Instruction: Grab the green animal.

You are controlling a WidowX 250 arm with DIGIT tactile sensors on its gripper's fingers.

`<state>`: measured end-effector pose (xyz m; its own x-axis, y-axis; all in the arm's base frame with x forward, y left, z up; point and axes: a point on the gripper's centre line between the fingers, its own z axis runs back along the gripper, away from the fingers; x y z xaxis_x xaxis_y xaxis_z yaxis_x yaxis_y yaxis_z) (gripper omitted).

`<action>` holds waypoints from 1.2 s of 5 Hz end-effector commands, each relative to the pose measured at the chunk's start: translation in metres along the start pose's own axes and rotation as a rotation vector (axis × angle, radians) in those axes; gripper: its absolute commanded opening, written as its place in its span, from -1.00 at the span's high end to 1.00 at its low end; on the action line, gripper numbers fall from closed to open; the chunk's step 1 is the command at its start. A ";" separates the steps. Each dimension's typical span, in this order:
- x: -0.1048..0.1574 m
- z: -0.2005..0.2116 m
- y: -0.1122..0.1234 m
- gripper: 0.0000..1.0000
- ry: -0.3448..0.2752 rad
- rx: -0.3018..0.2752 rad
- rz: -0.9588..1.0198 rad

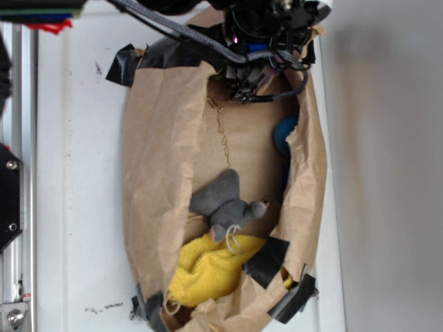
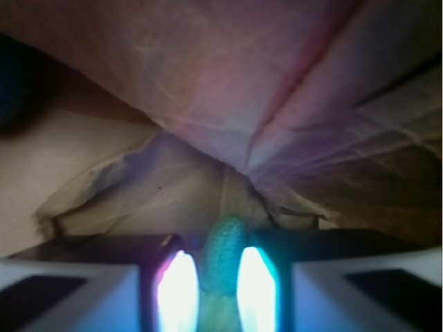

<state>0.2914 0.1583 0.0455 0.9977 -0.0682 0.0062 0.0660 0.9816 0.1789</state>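
Note:
In the wrist view the green animal (image 2: 223,243) shows as a fuzzy teal-green strip squeezed between my two bright fingers (image 2: 178,287), which press on both its sides. My gripper (image 2: 218,261) is shut on it, over crumpled brown paper. From the exterior view my gripper (image 1: 248,88) hangs at the far end of the open paper bag (image 1: 159,159), and the arm hides the green animal there.
A grey plush mouse (image 1: 225,204) lies mid-bag, partly on a yellow cloth (image 1: 211,271) at the near end. A blue round object (image 1: 284,135) sits by the bag's right wall. Black tape (image 1: 266,261) holds the bag's corners. Paper walls rise close around the gripper.

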 end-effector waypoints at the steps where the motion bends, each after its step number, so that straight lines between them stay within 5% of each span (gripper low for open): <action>1: -0.005 -0.001 0.023 -1.00 0.010 0.080 0.030; 3: -0.013 -0.011 0.022 -1.00 0.056 0.105 -0.011; 4: -0.015 -0.010 0.022 1.00 0.035 0.111 0.004; 6: -0.014 -0.008 0.022 1.00 0.013 0.107 0.009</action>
<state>0.2888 0.1676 0.0294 0.9952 -0.0955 -0.0221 0.0980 0.9595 0.2640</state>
